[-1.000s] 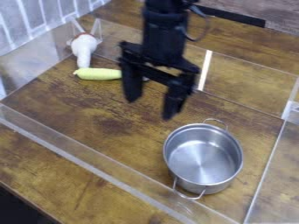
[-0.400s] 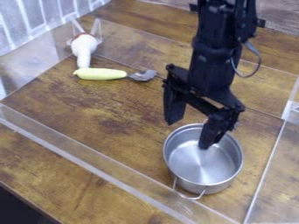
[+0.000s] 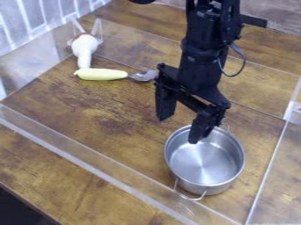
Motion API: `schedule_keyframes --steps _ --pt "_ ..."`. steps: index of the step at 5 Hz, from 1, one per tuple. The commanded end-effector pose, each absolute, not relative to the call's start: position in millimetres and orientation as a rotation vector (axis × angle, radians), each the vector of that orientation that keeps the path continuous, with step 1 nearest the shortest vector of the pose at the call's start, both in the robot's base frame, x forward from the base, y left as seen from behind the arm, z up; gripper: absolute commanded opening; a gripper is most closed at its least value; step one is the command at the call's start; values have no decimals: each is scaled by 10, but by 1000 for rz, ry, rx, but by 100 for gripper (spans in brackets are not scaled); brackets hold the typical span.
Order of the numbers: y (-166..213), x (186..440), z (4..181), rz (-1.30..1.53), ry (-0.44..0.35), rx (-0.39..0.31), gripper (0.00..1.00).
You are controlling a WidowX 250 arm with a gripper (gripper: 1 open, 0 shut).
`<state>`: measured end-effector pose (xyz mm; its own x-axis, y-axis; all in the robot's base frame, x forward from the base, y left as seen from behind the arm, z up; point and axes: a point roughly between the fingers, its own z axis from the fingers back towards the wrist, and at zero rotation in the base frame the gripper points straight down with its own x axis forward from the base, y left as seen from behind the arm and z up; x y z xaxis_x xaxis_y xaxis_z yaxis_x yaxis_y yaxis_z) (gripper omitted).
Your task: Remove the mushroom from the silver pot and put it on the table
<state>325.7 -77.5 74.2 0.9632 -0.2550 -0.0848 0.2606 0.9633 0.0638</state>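
The silver pot (image 3: 207, 159) stands at the front right of the table (image 3: 83, 114), and the part of its inside that shows holds nothing. The cream-white mushroom (image 3: 83, 46) lies on the table at the back left, far from the pot. My gripper (image 3: 185, 119) points down over the pot's back-left rim. It is open, with nothing between its black fingers (image 3: 167, 104). The right finger's tip hangs just over the rim and hides a small part of the pot.
A spoon with a long yellow-green handle and a small grey bowl lies below the mushroom. Clear acrylic rails (image 3: 83, 145) cross the table at the front, back and right. A white upright strip stands behind the arm.
The open gripper has moved from the table's middle rightward and down to the pot's back-left rim. The pot, mushroom and spoon have not moved.
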Motion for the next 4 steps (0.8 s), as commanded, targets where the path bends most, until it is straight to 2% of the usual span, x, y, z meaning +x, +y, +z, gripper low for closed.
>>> schedule_keyframes --steps 1,3,4 --pt "-713 3300 803 -238 44 77 100" --pt "-1019 3365 583 -414 34 110 100" --pt "-1019 3333 643 -436 22 125 100"
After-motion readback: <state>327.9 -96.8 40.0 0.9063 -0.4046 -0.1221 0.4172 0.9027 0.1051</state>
